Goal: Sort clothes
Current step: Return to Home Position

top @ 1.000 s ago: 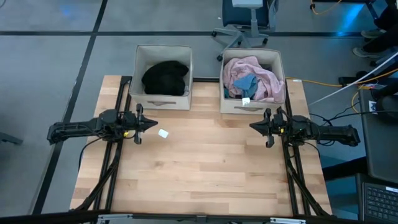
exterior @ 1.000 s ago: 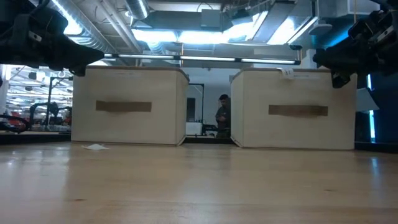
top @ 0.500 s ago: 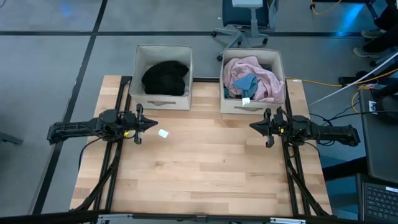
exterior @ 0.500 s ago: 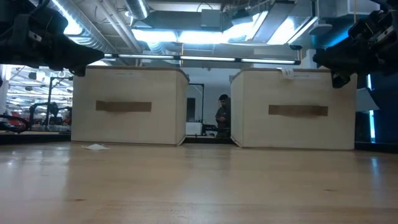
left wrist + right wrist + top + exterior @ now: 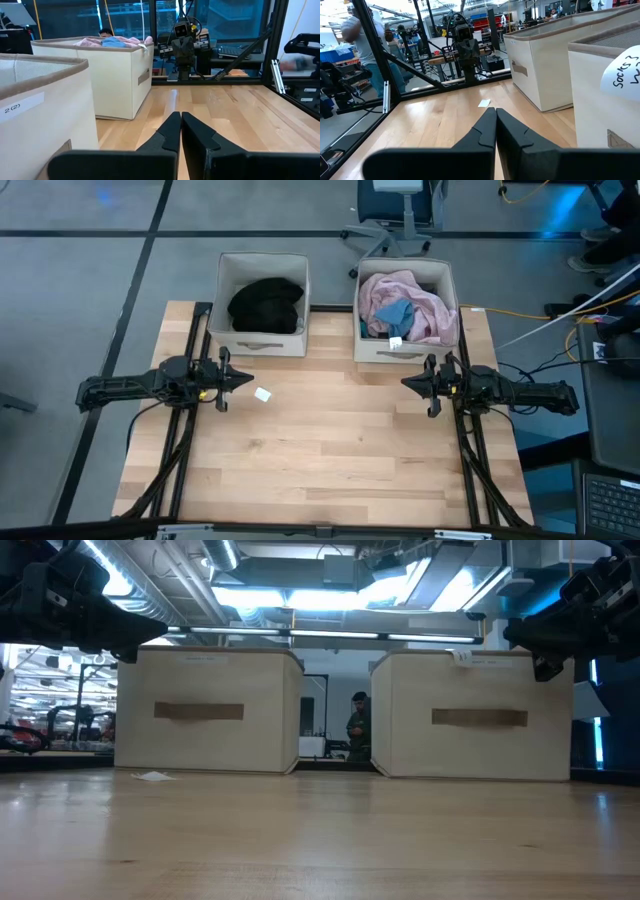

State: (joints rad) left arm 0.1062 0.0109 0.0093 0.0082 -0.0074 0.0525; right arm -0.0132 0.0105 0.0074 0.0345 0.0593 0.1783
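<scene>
Nothing has moved in the last second: both arms sit exactly where they were, so you can take the return to rest as finished and, as far as I can judge, the sorting as done. Your left gripper [image 5: 247, 380] hangs over the table's left side with its fingers pressed together and empty. It points across at the right gripper [image 5: 405, 383], which mirrors it at the right side, likewise closed on nothing. Between them the wooden table [image 5: 330, 450] carries no garment, only a small white paper scrap [image 5: 263, 394] just beside the left gripper. Behind, the black clothes [image 5: 265, 303] lie bunched in the left bin [image 5: 285, 343]. The pink shirt [image 5: 428, 302], crumpled around a blue garment [image 5: 396, 313], fills the right bin [image 5: 430, 353].
</scene>
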